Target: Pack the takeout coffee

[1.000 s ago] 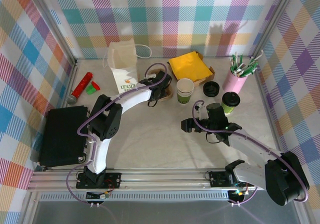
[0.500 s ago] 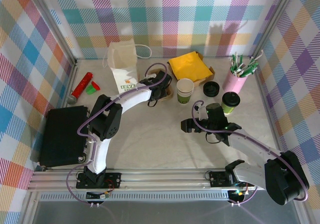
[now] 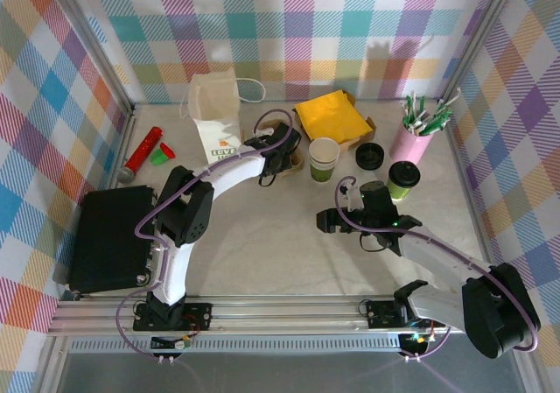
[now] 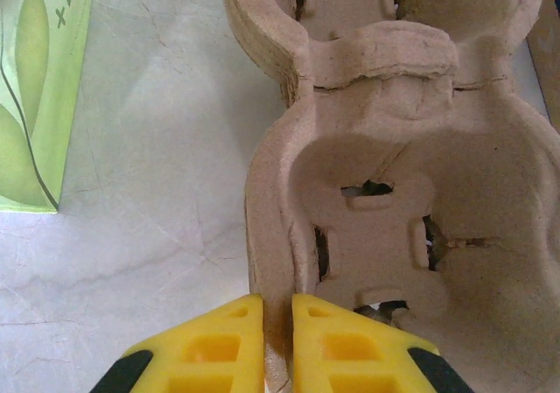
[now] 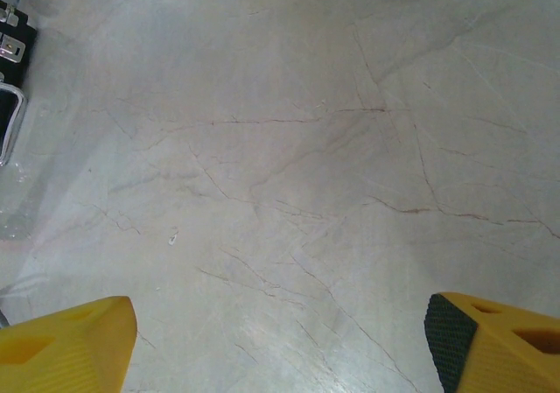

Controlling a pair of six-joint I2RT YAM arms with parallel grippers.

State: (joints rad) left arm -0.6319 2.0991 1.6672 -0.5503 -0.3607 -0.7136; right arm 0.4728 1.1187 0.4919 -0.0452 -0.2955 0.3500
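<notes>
The takeout coffee (image 3: 403, 179), a cream-and-green cup with a black lid, stands on the table at the right, just beyond my right gripper (image 3: 328, 221). That gripper is open over bare table (image 5: 280, 323), with nothing between its fingers. My left gripper (image 4: 277, 310) is shut on the near rim of a brown pulp cup carrier (image 4: 394, 174). The carrier lies beside the white paper bag (image 3: 217, 117), under my left gripper (image 3: 278, 161) at the back centre.
A lidless cream-and-green cup (image 3: 323, 158) and a loose black lid (image 3: 369, 156) sit beside the carrier. Behind them is a box with yellow napkins (image 3: 333, 117), and to their right is a pink holder of straws (image 3: 416, 135). A black case (image 3: 109, 237) and a red bottle (image 3: 143, 150) lie at the left.
</notes>
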